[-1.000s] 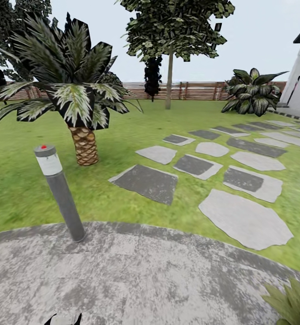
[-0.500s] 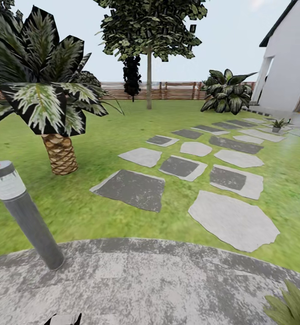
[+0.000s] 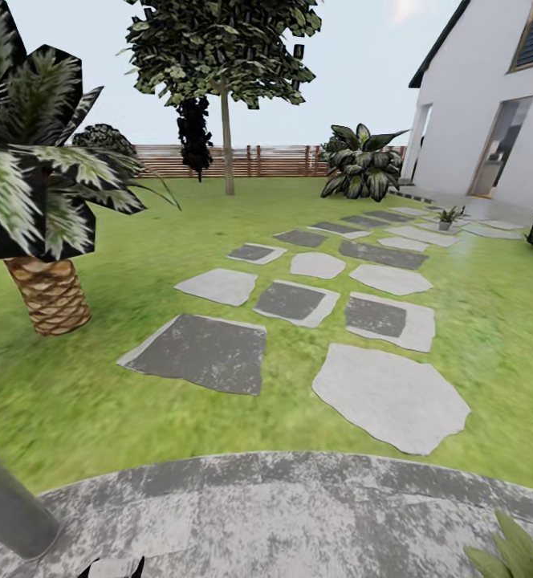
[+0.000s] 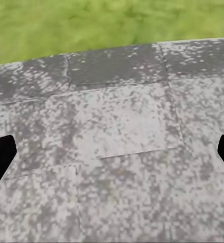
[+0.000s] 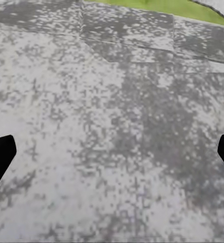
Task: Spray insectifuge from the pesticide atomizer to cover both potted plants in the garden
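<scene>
At the far lower left of the head view a slanting grey bollard lamp post rises from the edge of the round paved patio, and above it, filling the upper left, a stubby palm with white-striped fronds stands in the lawn. Moving toward the middle, flat grey stepping stones run in a staggered trail from the patio's rim up to the right, laid, I'd judge, as a footpath to the white house in the upper right; a slim tree and a brown slatted fence close off the back. Along that trail, right of centre and far off, sits one small potted plant, just in front of the house, with a big dark leafy bush behind it. In the lower right corner some pointed green leaves poke in; whether that is the second pot I cannot tell. I can't spot the pesticide atomizer from here, so the robot seems to be on its way, looking for it. The left gripper and right gripper both hang over bare paving, their dark fingertips at opposite edges, spread wide and carrying nothing. No writing or labels are legible anywhere.
</scene>
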Controlling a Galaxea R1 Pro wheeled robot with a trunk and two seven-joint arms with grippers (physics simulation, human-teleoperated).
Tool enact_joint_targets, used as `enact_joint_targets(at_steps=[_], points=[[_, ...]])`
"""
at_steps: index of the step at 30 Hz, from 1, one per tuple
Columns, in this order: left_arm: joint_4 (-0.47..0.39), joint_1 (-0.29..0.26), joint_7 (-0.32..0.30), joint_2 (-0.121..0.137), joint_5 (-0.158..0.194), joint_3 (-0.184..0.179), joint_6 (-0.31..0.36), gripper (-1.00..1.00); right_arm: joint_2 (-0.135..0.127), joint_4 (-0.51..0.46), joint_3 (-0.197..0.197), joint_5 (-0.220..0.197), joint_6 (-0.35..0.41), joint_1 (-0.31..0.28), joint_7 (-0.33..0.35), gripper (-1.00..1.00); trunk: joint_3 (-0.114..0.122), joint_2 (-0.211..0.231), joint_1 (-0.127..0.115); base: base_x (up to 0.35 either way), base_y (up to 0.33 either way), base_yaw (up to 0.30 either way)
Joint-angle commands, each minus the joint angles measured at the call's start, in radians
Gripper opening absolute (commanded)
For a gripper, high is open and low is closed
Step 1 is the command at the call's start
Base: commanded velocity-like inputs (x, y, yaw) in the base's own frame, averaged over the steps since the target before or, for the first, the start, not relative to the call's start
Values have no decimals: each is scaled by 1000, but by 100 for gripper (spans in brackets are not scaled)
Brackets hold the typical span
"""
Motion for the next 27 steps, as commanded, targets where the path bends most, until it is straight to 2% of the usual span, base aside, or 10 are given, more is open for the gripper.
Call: enact_joint_targets(at_steps=[1,10,27], points=[[0,0,-10,0,0,8,-2,100,1,1,-3,11,-3,-1,-3,100,-1,0,0,334,1,-264],[0,0,-10,-1,0,8,-1,100,1,0,-3,11,-3,-1,-3,100,-1,0,0,334,12,-229],[0,0,-10,-1,0,8,0,100,0,1,-2,12,-3,-1,-3,100,-1,0,0,334,75,-13]])
